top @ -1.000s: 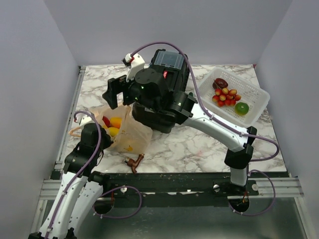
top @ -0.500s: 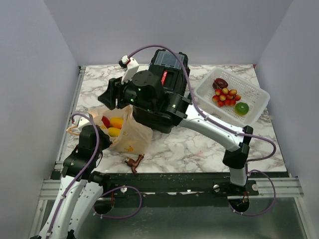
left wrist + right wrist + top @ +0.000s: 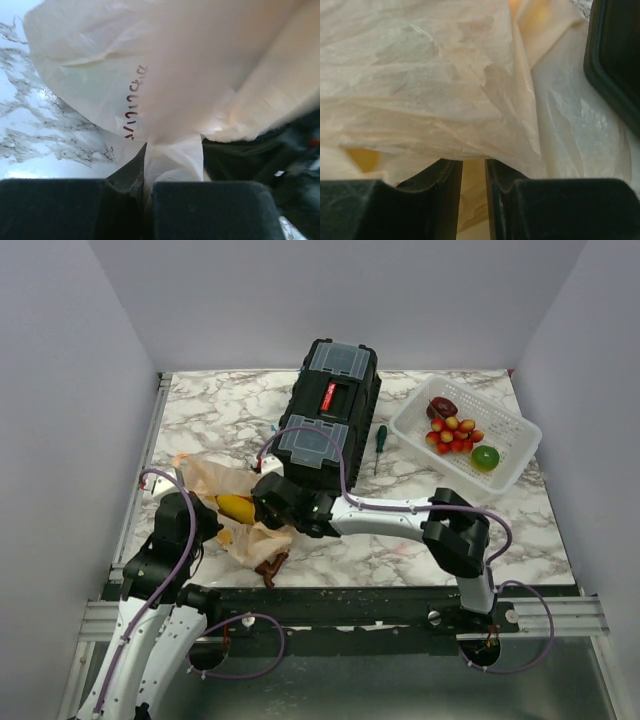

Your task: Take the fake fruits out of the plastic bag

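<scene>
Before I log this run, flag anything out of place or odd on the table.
A small brown object sits at the very near edge of the table, beside the plastic bag, and could fall. A screwdriver lies loose between the toolbox and the basket. Nothing looks spilled.

Black toolbox [image 3: 335,390] mid-desk [image 3: 220,410], green-handled screwdriver [image 3: 379,447] just right of it, white lattice basket [image 3: 525,462] far right.

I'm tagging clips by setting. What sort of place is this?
Probably a robot test cell in a lab: a left arm and right arm bolted to a metal rail, plain grey walls boxing in a marble-look table, plus a toolbox and a basket of plastic fruit.
</scene>
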Tool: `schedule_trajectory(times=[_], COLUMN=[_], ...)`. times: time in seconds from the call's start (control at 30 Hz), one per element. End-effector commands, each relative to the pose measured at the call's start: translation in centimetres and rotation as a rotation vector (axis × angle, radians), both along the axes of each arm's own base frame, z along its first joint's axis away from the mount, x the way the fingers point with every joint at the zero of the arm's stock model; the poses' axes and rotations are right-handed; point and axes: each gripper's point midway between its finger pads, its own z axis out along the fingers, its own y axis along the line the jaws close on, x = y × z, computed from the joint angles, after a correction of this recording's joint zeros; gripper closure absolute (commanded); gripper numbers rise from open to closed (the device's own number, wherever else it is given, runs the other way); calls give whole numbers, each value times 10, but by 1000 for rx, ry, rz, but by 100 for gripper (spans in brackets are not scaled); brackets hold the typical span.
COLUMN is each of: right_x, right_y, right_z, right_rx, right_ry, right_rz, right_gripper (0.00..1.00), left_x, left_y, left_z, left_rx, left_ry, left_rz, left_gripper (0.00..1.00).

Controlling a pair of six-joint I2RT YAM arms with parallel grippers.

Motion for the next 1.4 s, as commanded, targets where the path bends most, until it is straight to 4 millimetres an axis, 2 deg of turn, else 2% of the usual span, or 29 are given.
schedule_trajectory(times=[0.0,0.07,0.13,0.27,0.37,0.5,0.6,0.73,0.83,0.9,1.03,1.13,1.23,1.37], right_x=[5,16,24,42,47,39,22,-7,-25,-35,-54,-74,-89,-89], right_y=[1,-18,-31,-49,-44,-26,-18,-17,-22,-27,-39,-35,-31,-44], right_z=[-28,-48,-54,-41,-15,33,67,100,122,131,133,127,114,94], right_rx=[-60,-156,-239,-335,-326,-228,-114,7,52,72,124,179,155,165], right_ry=[-119,-145,-183,-286,-329,-325,-294,-251,-226,-207,-137,-73,-88,-49], right_rz=[-30,-108,-151,-212,-191,-112,-30,100,176,207,227,239,159,-41], right_gripper=[73,73,73,60,48,35,23,8,3,1,0,0,0,0], left_x=[-4,-8,-16,-30,-39,-46,-46,-44,-42,-43,-44,-48,-52,-60], left_y=[-1,-7,-13,-17,-21,-35,-36,-37,-40,-46,-50,-47,-41,-32], left_z=[17,18,18,15,13,6,-5,-9,-12,-12,-4,1,8,27], left_rx=[31,33,7,-22,-47,-107,-130,-150,-168,-186,-180,-170,-150,-106], left_ry=[-11,13,48,97,126,147,167,167,174,182,182,188,181,125], left_rz=[-50,-100,-133,-149,-165,-226,-204,-186,-188,-217,-253,-252,-237,-240], left_gripper=[100,100,100,100,100,100,100,100,100,93,70,56,46,42])
